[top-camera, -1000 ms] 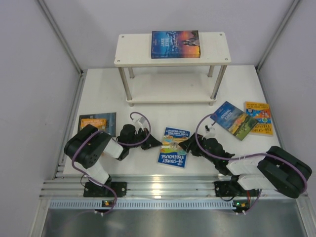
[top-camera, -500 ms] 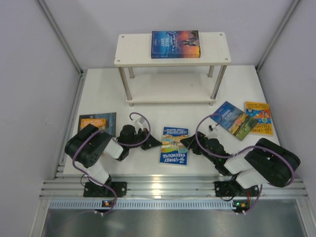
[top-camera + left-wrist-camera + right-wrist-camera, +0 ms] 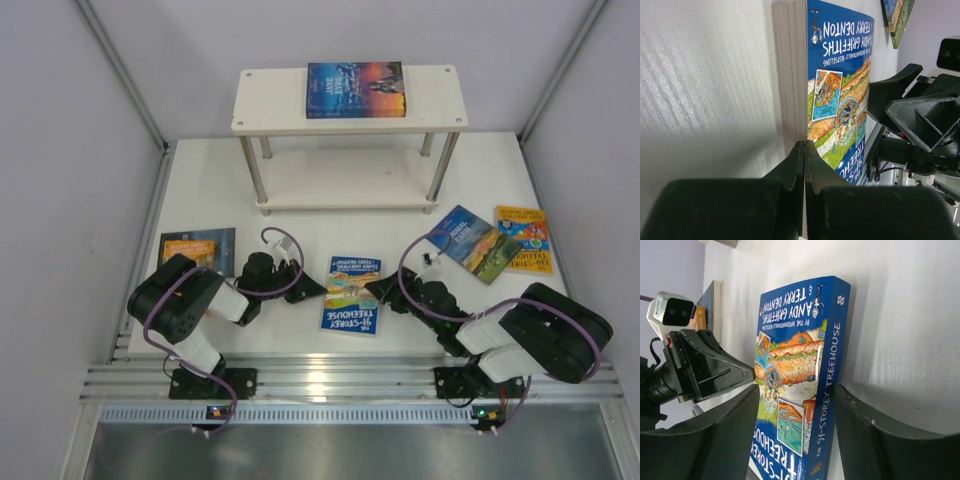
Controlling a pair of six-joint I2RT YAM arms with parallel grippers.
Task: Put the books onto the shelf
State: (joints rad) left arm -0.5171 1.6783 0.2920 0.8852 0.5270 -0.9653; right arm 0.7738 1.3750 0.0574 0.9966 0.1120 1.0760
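A blue Treehouse book (image 3: 350,293) lies flat on the table between my two grippers. My left gripper (image 3: 320,288) is shut, and its tip (image 3: 805,143) rests against the book's page edge (image 3: 790,75). My right gripper (image 3: 374,290) is open. Its fingers straddle the spine side of that book (image 3: 795,340), one over the cover and one beside the spine, and a gap shows at the right gripper (image 3: 797,390). The cream two-tier shelf (image 3: 270,100) stands at the back with a blue-and-sunset book (image 3: 355,89) on its top board.
A blue-and-green book (image 3: 473,243) and an orange-yellow book (image 3: 523,239) lie at the right. Another orange-yellow book (image 3: 197,247) lies at the left, behind my left arm. Grey walls close in on both sides. A metal rail (image 3: 330,380) runs along the near edge.
The right gripper's jaws have narrowed around the blue Treehouse book's spine side. The right arm's elbow drew in to the left. The book shifted slightly. The left gripper stayed shut in place.
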